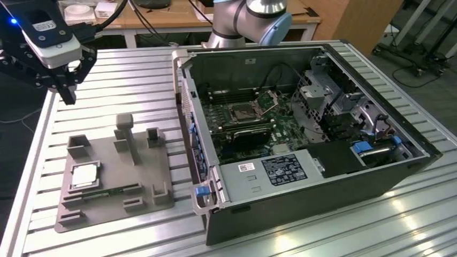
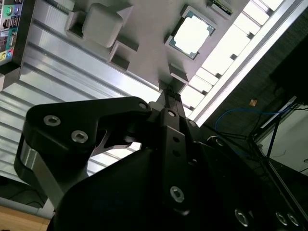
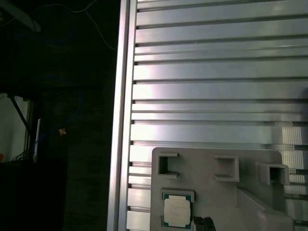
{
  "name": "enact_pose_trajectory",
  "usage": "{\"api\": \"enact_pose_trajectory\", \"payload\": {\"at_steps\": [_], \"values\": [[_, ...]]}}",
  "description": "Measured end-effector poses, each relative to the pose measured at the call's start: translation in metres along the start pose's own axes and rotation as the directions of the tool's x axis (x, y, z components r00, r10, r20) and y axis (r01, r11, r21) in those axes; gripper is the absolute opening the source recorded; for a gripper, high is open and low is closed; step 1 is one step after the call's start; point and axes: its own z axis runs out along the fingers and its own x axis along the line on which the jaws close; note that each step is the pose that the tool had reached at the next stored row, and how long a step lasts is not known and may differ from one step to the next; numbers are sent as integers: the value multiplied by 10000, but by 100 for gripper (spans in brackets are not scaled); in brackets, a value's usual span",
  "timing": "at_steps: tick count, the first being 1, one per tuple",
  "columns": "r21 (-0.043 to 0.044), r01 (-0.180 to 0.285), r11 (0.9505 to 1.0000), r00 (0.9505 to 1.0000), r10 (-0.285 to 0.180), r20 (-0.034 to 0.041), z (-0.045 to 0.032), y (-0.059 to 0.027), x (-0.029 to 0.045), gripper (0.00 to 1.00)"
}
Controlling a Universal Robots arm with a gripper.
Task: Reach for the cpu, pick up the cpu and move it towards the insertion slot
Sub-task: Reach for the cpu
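In the exterior view the pincer [image 1: 68,95] hangs in the upper left of the frame, above the slatted counter [image 1: 121,80]. Its fingers look drawn together to a single point with nothing between them. The second wrist view shows the pincer [image 2: 167,95] the same way, its tips meeting as one narrow column.

The cpu [image 1: 84,175] lies flat, face up, in a recess of the grey holder tray [image 1: 114,160] at the lower left of the frame. It sits almost straight below the pincer in the picture and well apart from it, and it is not yet touched. Both wrist views look toward the chip [image 2: 191,32] [image 3: 176,211], which rests in its pocket beyond the fingertips.

Being square, it has no long axis to favour; its sides run parallel with the tray's edges. A narrow green memory stick [image 1: 107,191] lies just beside it, toward the bottom of the frame.

The insertion slot [image 1: 243,112] sits at mid-frame inside the open computer case [image 1: 300,206], to the right of the tray. As I judge it, the work stands at the reach.
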Motion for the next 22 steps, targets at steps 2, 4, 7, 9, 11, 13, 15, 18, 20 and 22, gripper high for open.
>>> {"api": "enact_pose_trajectory", "payload": {"at_steps": [2, 4, 7, 9, 11, 13, 15, 18, 20, 22], "values": [[0, 0, 10000, 10000, 0, -1, 14, -1, 0, 11], [0, 0, 10000, 10000, 0, 0, 15, -1, 0, 11], [0, 0, 10000, 10000, 0, 0, 17, -1, 0, 11], [-2, 0, 10000, 10000, 0, 4, 26, -1, 1, 11], [0, 0, 10000, 10000, 0, 3, 37, -5, 1, 11], [0, 1, 10000, 10000, -1, 3, 54, -11, 3, 11], [0, 0, 10000, 10000, 0, 5, 74, -17, 6, 11], [0, 1, 10000, 10000, -1, 7, 108, -29, 13, 11], [1, 1, 10000, 10000, -1, 9, 133, -38, 19, 11], [0, 1, 10000, 10000, -1, 10, 160, -49, 22, 11]]}}
